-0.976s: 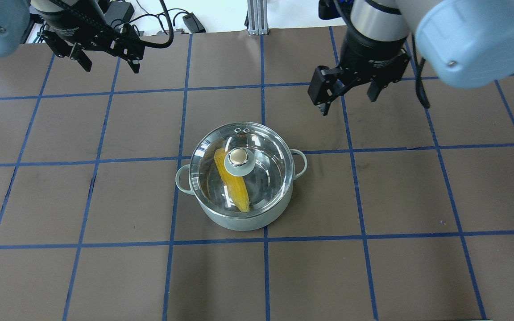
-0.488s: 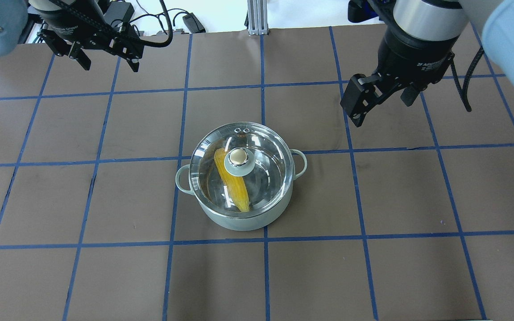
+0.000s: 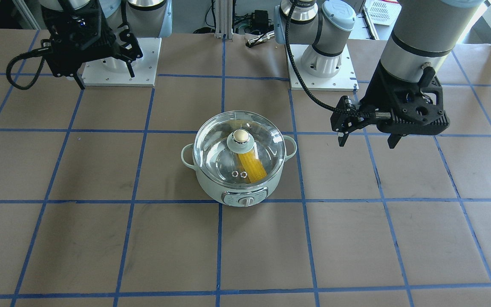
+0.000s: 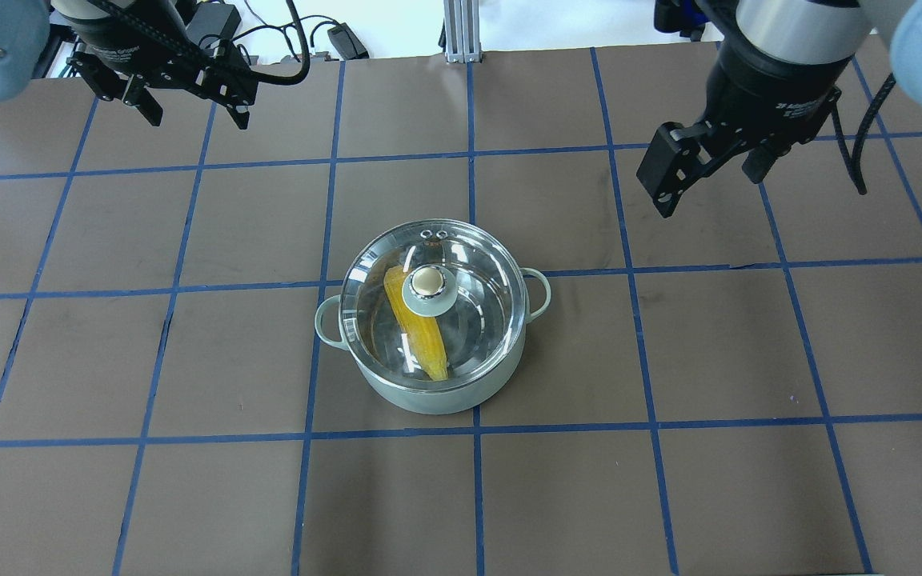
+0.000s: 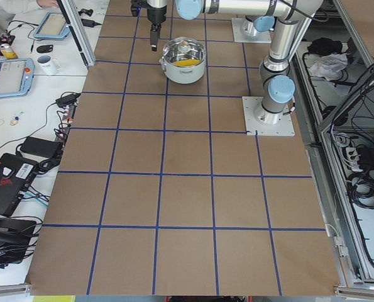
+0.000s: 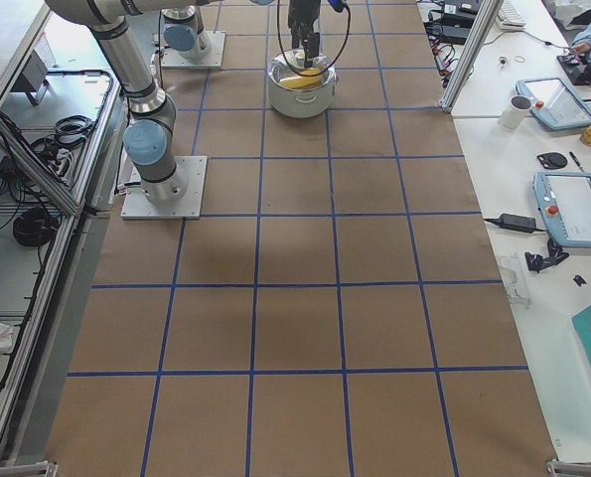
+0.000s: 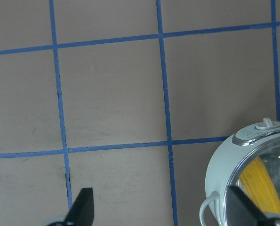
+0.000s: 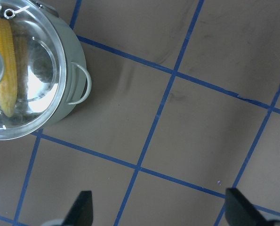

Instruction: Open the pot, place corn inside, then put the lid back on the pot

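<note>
Yellow corn (image 4: 415, 328) lies inside the pot (image 4: 429, 400) beneath the seated lid (image 4: 477, 312), so we judge every step done. Our left gripper (image 4: 197, 120) and right gripper (image 4: 709, 190) hang with fingers (image 4: 667, 180) spread, empty; the pot stands between them, well apart from either pair.

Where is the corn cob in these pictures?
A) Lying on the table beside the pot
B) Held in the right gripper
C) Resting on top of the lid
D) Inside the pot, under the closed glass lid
D: the corn shows through the clear lid, which sits closed on the rim of the pot.
</note>
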`<state>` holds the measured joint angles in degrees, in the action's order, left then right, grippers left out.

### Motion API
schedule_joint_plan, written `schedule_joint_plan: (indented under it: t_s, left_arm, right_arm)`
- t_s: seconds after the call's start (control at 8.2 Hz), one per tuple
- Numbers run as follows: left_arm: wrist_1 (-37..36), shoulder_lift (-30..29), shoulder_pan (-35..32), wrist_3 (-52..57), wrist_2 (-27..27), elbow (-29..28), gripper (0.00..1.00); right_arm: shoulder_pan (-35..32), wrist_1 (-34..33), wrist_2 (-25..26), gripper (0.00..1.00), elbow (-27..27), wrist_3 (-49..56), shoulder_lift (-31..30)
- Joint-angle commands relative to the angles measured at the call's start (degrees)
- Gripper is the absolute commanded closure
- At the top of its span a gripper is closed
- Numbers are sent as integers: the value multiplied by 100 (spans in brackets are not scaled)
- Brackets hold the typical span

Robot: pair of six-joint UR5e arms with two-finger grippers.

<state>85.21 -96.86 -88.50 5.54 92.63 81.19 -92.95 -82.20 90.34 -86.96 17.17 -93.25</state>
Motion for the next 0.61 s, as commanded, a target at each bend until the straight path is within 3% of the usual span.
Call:
schedule_joint_plan:
  t_s: [0.0, 0.49]
  left_arm:
    - [5, 0, 0, 17, 10, 11, 0]
    - [5, 0, 0, 26, 10, 11, 0]
  right_arm:
    - [374, -111, -95, 0, -23, -64, 9]
    - [356, -235, -7, 0, -58, -91, 0]
